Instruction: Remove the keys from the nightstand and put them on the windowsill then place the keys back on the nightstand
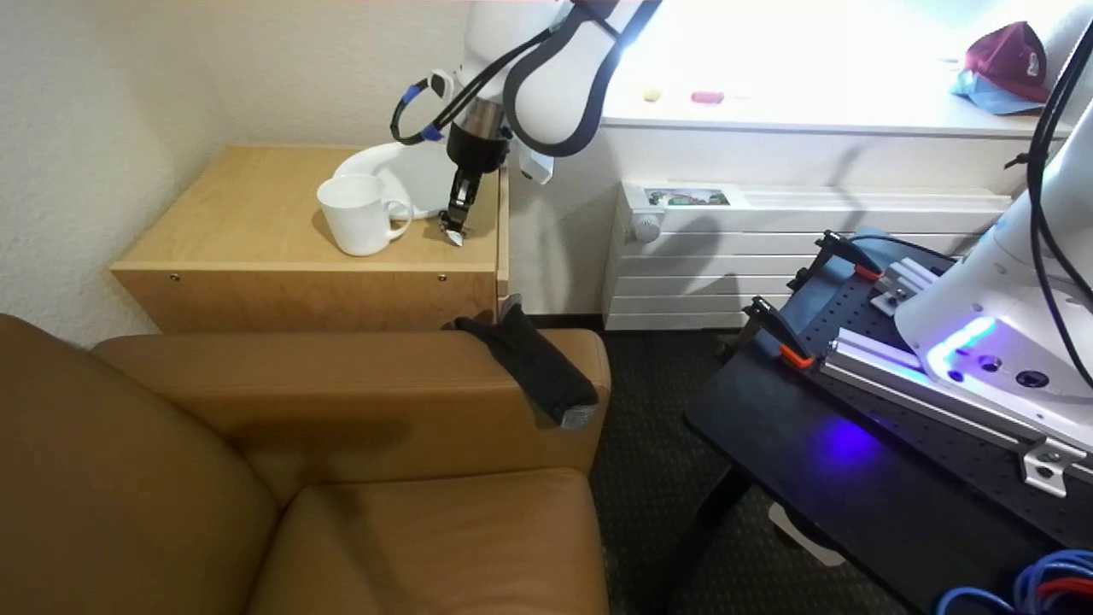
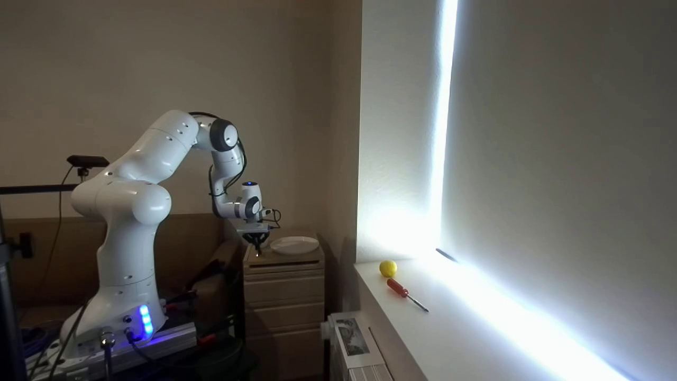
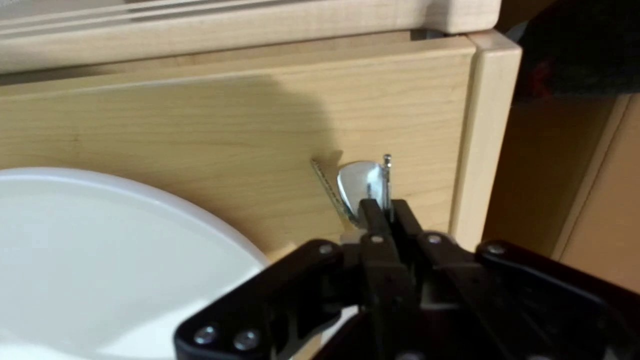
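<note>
My gripper point(image 3: 384, 206) is shut on the keys point(image 3: 360, 182), with its black fingertips pinching them. A shiny silver key head and a thin metal edge stick out past the fingertips, and a second thin key hangs to one side. In an exterior view the gripper point(image 1: 456, 218) holds the keys point(image 1: 455, 238) low over the front right part of the wooden nightstand point(image 1: 256, 201). I cannot tell whether the keys touch the top. The bright white windowsill point(image 1: 820, 107) lies to the right of the nightstand; it also shows in an exterior view point(image 2: 418, 338).
A white mug point(image 1: 352, 218) and a white plate point(image 3: 100, 240) stand on the nightstand beside the gripper. A lemon point(image 2: 387, 268), a red screwdriver point(image 2: 398, 287) and a maroon cap point(image 1: 1008, 64) lie on the windowsill. A dark sock point(image 1: 538, 363) lies on the sofa arm. A radiator point(image 1: 803, 239) is below the sill.
</note>
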Action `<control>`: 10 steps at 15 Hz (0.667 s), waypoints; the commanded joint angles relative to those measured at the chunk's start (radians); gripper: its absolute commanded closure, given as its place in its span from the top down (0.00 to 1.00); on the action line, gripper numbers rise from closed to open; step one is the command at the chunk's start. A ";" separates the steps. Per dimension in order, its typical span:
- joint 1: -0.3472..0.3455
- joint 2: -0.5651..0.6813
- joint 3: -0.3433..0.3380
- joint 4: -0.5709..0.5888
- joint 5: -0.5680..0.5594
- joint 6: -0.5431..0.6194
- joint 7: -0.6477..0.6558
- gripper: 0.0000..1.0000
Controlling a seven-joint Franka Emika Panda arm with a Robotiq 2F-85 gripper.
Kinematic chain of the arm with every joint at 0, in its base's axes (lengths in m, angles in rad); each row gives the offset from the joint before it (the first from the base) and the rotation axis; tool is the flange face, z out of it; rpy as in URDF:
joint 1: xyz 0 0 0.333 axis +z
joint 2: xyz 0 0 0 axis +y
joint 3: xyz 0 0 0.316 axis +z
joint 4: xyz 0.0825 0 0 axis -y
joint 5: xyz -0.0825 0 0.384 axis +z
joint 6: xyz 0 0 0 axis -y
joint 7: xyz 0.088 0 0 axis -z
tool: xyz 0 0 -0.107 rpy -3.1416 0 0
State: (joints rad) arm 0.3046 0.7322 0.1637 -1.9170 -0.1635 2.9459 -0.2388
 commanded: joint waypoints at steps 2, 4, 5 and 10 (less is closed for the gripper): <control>0.019 0.049 -0.015 0.063 -0.032 -0.006 0.022 0.02; 0.027 0.057 -0.031 0.072 -0.036 -0.003 0.031 0.22; 0.025 0.058 -0.032 0.074 -0.032 -0.012 0.034 0.33; 0.003 0.032 -0.021 0.055 -0.019 -0.037 0.040 0.66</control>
State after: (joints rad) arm 0.3222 0.7768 0.1319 -1.8626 -0.1711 2.9414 -0.2211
